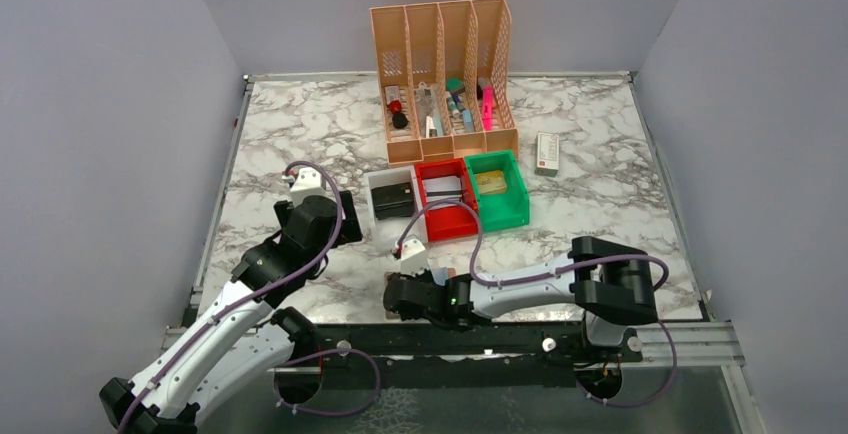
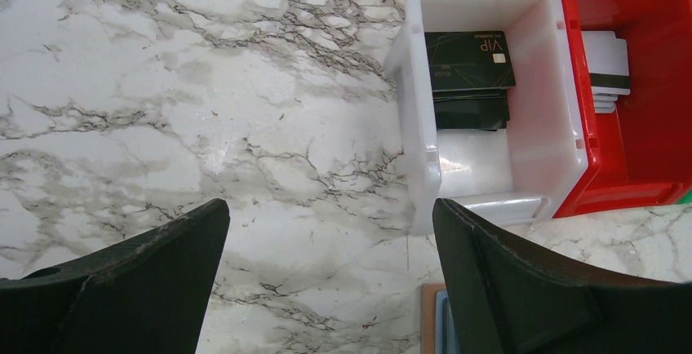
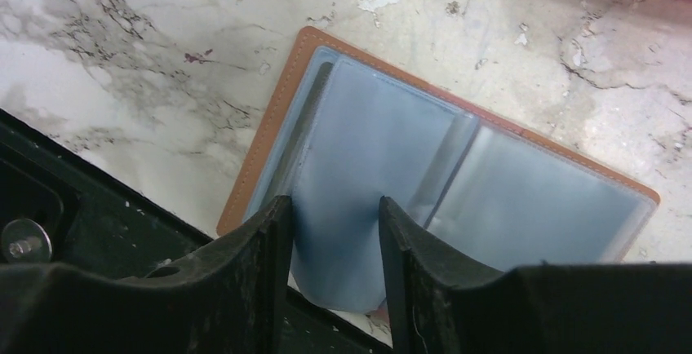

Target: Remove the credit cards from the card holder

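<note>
Where the card holder (image 3: 269, 138) lies open on the table (image 3: 122, 44) at its near edge, the right gripper (image 3: 333, 207) stands half-closed astride a bluish leaf (image 3: 359, 142), possibly a credit card; clamping cannot be confirmed. The left gripper (image 2: 330, 207) is fully open, empty.

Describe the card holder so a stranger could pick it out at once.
On the marble table, go to the near edge in front of the red bin. Beneath the right gripper lies the card holder: open flat, the only tan, stitched-border sleeve with cloudy bluish plastic pockets.
</note>
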Controlling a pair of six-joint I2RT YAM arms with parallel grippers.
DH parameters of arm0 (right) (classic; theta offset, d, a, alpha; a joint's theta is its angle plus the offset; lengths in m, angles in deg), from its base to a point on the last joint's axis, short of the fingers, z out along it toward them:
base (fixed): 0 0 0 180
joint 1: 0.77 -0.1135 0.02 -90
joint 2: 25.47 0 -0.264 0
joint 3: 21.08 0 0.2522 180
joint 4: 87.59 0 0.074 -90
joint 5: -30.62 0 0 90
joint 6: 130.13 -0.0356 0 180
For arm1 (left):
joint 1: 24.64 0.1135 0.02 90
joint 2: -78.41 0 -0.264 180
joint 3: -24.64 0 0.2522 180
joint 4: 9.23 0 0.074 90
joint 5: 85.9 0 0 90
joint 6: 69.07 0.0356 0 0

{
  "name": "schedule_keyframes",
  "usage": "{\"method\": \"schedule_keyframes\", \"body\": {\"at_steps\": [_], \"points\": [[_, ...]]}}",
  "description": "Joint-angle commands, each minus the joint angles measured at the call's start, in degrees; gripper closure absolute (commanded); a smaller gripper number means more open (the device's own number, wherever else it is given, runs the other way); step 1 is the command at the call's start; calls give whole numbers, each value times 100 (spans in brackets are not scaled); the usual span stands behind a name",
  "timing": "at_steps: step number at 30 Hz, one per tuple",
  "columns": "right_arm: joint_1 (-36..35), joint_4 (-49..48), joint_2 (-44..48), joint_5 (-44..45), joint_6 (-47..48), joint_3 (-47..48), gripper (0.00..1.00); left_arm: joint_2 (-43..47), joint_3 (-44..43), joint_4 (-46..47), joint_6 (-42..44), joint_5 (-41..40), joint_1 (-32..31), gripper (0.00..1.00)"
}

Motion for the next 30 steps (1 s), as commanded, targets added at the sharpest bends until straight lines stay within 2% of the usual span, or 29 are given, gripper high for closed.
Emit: {"method": "schedule_keyframes", "body": {"at_steps": [1, 8, 13, 18, 30], "points": [[-41, -67, 287, -16, -199, -464, 56, 12, 33, 50, -24, 62, 30, 1], [32, -953, 1043, -332, -182, -1167, 74, -24, 34, 60, -6, 108, 29, 1], [239, -1281, 1512, -594, -420, -1647, 75, -4, 28, 56, 6, 121, 30, 1], [454, -1440, 1814, -633, -832, -2124, 73, 9, 35, 69, 13, 142, 26, 1], [481, 338, 2254, 607, -1618, -2094, 56, 30, 44, 86, 39, 186, 30, 1]]}}
